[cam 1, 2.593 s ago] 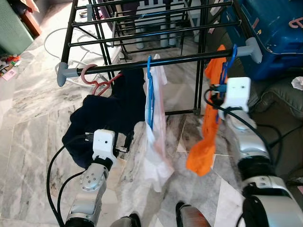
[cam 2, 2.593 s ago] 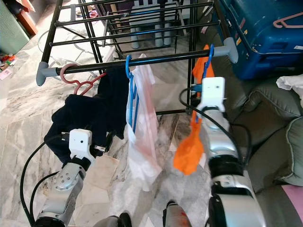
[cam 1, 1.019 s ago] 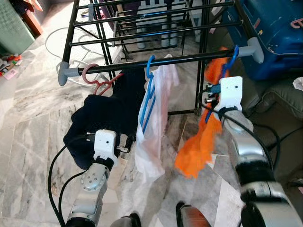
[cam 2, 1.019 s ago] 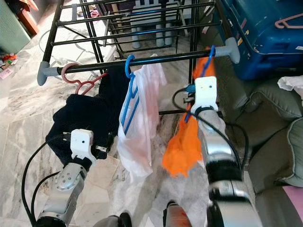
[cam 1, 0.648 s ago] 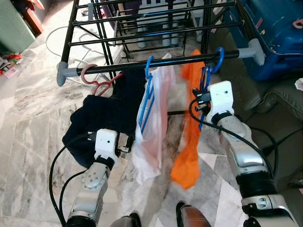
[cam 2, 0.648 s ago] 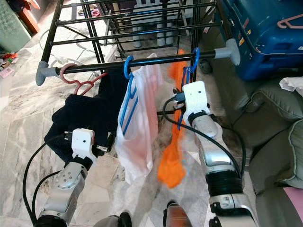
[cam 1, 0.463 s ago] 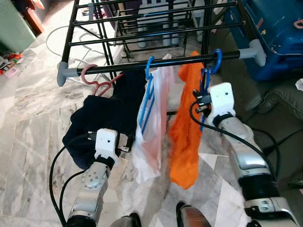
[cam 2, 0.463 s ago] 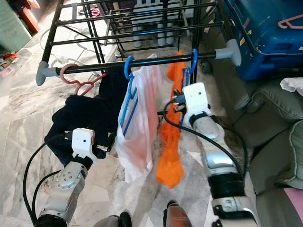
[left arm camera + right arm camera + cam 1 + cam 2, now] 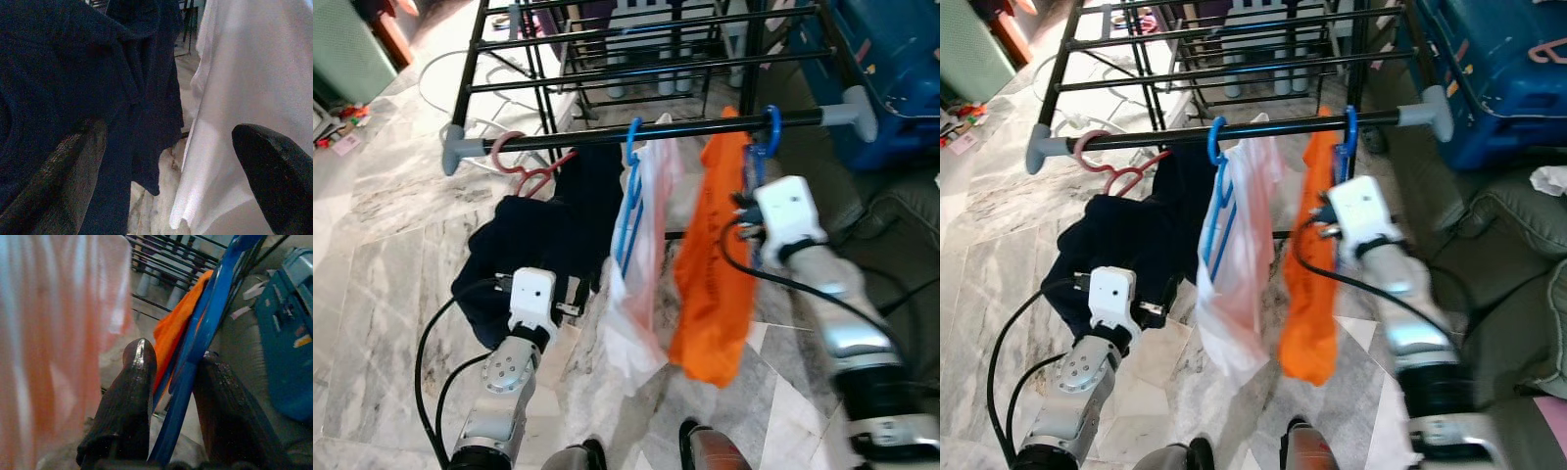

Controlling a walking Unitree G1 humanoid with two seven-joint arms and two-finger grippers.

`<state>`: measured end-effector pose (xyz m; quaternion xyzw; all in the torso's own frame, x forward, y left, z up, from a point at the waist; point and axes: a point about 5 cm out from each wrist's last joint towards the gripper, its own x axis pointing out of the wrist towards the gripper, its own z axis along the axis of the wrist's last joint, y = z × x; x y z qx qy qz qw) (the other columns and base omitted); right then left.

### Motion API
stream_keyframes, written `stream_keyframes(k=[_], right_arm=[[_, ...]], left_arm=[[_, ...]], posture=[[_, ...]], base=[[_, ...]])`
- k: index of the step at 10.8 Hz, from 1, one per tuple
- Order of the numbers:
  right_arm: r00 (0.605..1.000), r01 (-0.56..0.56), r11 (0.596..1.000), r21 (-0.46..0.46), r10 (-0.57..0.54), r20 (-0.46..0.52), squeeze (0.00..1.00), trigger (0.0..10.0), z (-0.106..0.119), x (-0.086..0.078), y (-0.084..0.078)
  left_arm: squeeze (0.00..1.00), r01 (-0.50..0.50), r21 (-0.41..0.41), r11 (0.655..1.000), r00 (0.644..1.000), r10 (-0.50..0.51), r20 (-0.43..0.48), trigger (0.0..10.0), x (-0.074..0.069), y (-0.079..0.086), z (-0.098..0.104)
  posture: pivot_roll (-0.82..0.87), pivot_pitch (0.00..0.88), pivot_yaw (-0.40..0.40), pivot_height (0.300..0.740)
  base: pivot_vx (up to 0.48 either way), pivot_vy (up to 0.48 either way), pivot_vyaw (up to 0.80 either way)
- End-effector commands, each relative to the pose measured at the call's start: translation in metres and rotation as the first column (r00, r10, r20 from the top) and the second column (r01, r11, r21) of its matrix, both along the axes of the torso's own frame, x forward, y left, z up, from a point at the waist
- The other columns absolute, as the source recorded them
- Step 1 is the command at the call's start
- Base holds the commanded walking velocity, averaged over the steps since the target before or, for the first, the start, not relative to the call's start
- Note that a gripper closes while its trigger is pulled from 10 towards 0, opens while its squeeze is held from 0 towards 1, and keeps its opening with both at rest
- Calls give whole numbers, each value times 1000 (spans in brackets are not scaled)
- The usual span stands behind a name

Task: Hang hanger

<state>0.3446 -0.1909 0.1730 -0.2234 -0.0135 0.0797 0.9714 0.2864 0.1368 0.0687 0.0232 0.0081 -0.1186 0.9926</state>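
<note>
A black rail [image 9: 685,127] of the drying rack carries three hangers. A pink hanger [image 9: 514,162] holds a navy garment [image 9: 538,235]. A blue hanger [image 9: 628,186] holds a white garment [image 9: 646,264]. Farther right, a second blue hanger [image 9: 195,357] hooks over the rail and carries an orange garment [image 9: 713,264]. My right gripper [image 9: 176,355] is partly open around this hanger's neck just below the rail. My left gripper [image 9: 168,132] is open, low beside the navy garment, with nothing between its fingers [image 9: 271,176].
More rack rails [image 9: 636,49] lie behind the front one. A blue case [image 9: 891,59] with a pink hanger [image 9: 1542,44] on it stands at the right, above a grey sofa [image 9: 1518,225]. The marble floor [image 9: 382,255] spreads to the left.
The hanger with the orange garment has slid left along the rail from near its end cap. The orange and white garments swung. The whole view has shifted a little.
</note>
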Motion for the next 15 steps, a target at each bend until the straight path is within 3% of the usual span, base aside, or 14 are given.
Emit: stream_keyframes(k=[1,4,5,7,8,9,10,14,15], right_arm=[[999,22,1000,-18,-23,-30,0,0,-9,-1,-8],[993,116,989,-92,-116,4,0,0,5,3,-49],[991,136,987,-90,-136,0,1000,10000,4,1,-57],[989,147,985,-88,-149,-16,1000,10000,-2,-2,-57],[985,170,982,-87,-173,-18,639,10000,-3,-2,-57],[974,223,972,-79,-226,-22,118,10000,-4,-1,-60],[968,247,966,-75,-250,-29,0,10000,-5,-1,-60],[947,307,950,-56,-310,-81,0,10000,-13,-1,-54],[938,335,942,-13,-335,-92,0,10000,-15,-1,-53]], left_arm=[[0,0,18,1000,999,1,-36,10000,-3,5,-7],[0,5,21,1000,999,-4,-41,10000,-4,4,-8],[0,3,22,1000,999,-3,-43,10000,-5,5,-9],[0,2,21,1000,999,-1,-45,10000,-4,5,-9],[0,5,21,1000,999,-4,-45,10000,-4,4,-9],[0,10,21,1000,999,-9,-44,10000,-3,3,-8],[0,15,19,1000,999,-14,-44,10000,-2,2,-8],[0,24,18,1000,998,-23,-50,10000,-1,-1,-9],[0,25,18,1000,998,-24,-50,10000,0,-1,-9]], posture=[[-268,217,149,740],[-264,224,152,740],[-262,224,152,740],[-264,224,153,740],[-270,222,157,740],[-275,221,158,740],[-278,219,158,740],[-283,218,157,740],[-283,217,156,740]], base=[[0,0,0],[0,0,0],[0,0,0],[0,0,0],[0,0,0],[0,0,0],[0,0,0],[0,0,0],[0,0,0]])
